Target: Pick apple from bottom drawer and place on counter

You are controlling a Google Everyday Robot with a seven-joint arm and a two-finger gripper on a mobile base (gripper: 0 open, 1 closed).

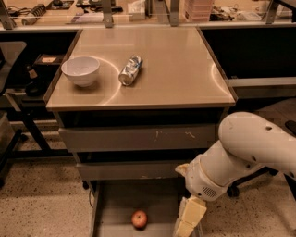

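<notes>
The small red-orange apple (139, 219) lies on the grey floor of the open bottom drawer (115, 203), near its front. My gripper (187, 223) hangs at the end of the white arm, at the drawer's right side, right of the apple and apart from it; its tips run off the bottom edge. The counter (175, 69) is the glossy beige top of the cabinet above.
A white bowl (80, 70) and a crushed silver can (130, 70) sit on the counter's left half. Two shallower grey drawers (138, 137) are above the open one. A cluttered desk (138, 11) runs behind. A chair (9, 60) stands at left.
</notes>
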